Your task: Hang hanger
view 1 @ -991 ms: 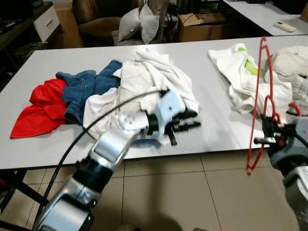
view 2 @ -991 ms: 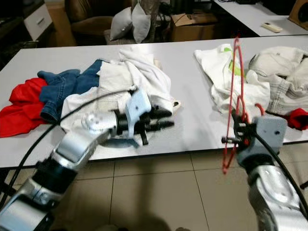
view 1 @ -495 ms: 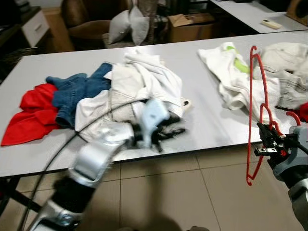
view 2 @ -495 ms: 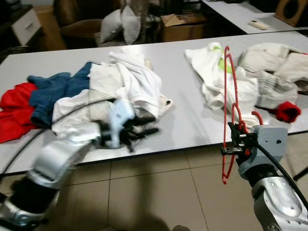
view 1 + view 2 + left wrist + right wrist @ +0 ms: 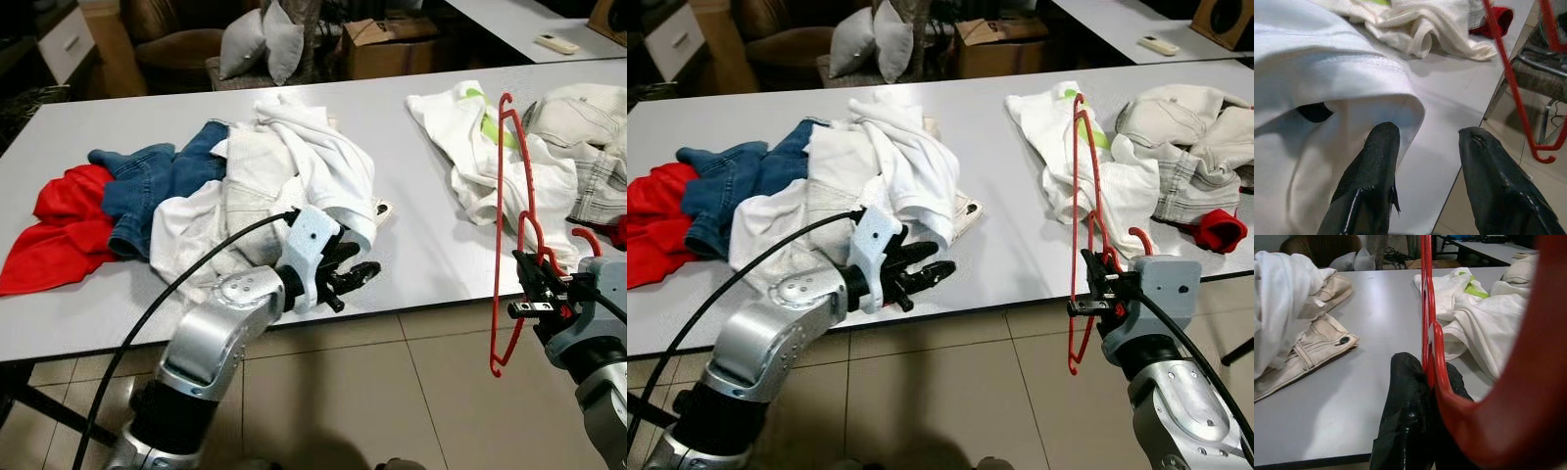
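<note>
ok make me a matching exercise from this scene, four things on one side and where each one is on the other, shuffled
Things:
1. red hanger
2. red garment
3. jeans
4. left pincer

Places:
A. at the white clothes pile's near edge, fingers open
B. at the table's left end
C. gripped in the right pincer
D. between the red garment and the white pile

Pairs: 1-C, 2-B, 3-D, 4-A

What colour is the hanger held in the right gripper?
Red; the hanger shows best in the left eye view.

1. A grey table (image 5: 411, 245) carried a red garment (image 5: 59, 220) at far left.
2. Blue jeans (image 5: 157, 186) lay beside white clothes (image 5: 294, 166).
3. Pillows (image 5: 260, 44) sat beyond.
</note>
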Motion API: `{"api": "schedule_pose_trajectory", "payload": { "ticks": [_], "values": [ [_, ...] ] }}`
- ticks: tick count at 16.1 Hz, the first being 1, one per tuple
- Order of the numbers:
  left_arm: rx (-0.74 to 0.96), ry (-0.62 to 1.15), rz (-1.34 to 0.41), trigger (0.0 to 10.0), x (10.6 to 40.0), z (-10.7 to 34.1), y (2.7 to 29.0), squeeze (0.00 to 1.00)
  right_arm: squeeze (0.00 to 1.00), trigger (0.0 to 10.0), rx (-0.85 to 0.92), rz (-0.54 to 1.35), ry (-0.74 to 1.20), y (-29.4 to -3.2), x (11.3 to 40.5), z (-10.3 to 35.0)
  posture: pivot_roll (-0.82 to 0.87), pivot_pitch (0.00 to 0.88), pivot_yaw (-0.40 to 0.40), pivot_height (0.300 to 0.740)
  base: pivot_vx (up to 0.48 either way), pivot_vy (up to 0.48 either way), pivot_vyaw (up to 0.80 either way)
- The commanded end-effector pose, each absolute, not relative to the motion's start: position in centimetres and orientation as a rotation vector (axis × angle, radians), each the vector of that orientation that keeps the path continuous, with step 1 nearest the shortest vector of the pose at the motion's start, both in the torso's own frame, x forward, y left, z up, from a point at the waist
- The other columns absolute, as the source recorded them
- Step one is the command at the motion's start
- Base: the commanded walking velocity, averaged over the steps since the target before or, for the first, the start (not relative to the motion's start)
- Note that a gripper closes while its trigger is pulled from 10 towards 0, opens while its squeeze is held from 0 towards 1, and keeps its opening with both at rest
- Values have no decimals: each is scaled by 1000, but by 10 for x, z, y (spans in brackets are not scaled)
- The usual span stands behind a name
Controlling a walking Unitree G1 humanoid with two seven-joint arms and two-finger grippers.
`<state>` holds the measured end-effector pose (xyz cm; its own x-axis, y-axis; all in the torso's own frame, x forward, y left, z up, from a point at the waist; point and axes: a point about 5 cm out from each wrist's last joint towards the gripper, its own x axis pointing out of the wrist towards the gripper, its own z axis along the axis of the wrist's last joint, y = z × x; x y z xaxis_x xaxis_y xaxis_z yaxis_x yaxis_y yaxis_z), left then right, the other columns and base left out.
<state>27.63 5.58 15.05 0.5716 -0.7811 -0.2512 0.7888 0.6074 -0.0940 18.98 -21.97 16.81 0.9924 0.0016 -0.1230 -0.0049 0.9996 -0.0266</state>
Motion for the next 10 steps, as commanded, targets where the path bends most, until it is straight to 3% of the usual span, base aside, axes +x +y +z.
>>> {"api": "schedule_pose_trajectory", "payload": {
  "ticks": [1, 9, 10],
  "values": [
    [36, 298, -894, 10000, 279, 151, 53, 0, 0, 10000, -32, 6, 104, -218, 189, 174, -202, 33, 63, 740, 0, 0, 0],
    [23, 350, -764, 10000, 289, 148, 52, 0, 0, 10000, -37, 8, 102, -216, 188, 175, -213, 29, 72, 740, 0, 0, 0],
    [17, 351, -736, 8667, 291, 148, 52, 0, 0, 10000, -37, 8, 100, -216, 188, 175, -213, 30, 72, 740, 0, 0, 0]
  ]
}}
